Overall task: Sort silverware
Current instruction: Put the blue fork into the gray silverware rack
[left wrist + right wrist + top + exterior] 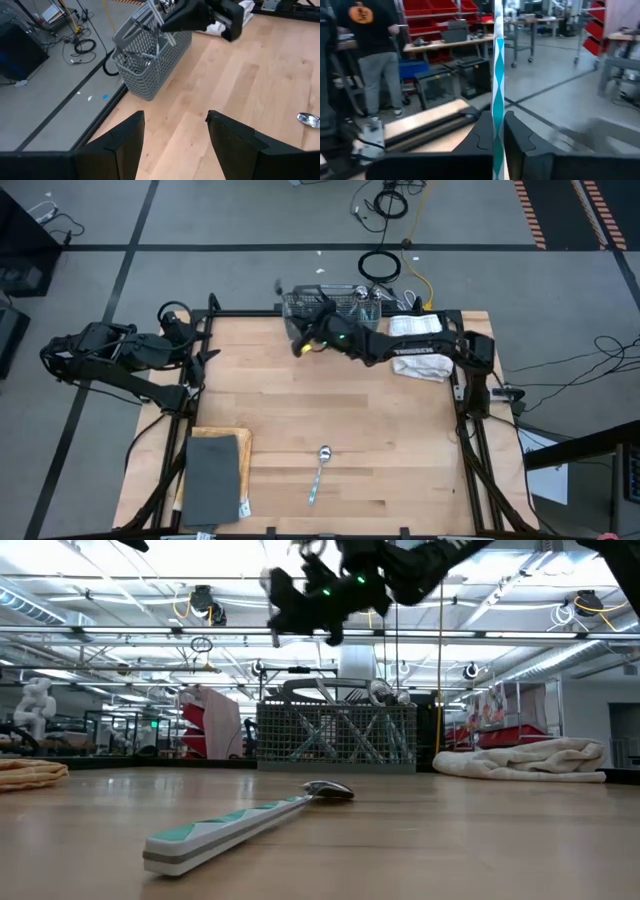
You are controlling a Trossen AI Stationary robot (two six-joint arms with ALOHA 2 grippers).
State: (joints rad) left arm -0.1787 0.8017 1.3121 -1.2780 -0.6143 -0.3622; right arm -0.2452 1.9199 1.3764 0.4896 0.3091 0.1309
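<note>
My right gripper (498, 131) is shut on one piece of silverware (497, 75) with a teal-and-white patterned handle; its head does not show. In the high view that gripper (304, 340) hangs at the near left corner of the grey wire basket (332, 304), which holds more silverware. The low view shows it well above the table. A spoon (319, 471) lies flat near the table's near edge, handle toward me in the low view (240, 825). My left gripper (175, 135) is open and waits at the table's left edge (203, 358). My right gripper pinches the patterned handle (497, 107) of the piece between its two fingers (482, 135). The handle runs out above and below the fingertips, crosswise to them. The piece is lifted clear of the table and of the basket (150, 60).
A white folded towel (420, 345) lies right of the basket at the far right corner. A dark grey mat on a tan cloth (215, 475) sits at the near left corner. Bare wood lies between them. A person (372, 60) stands beyond the table.
</note>
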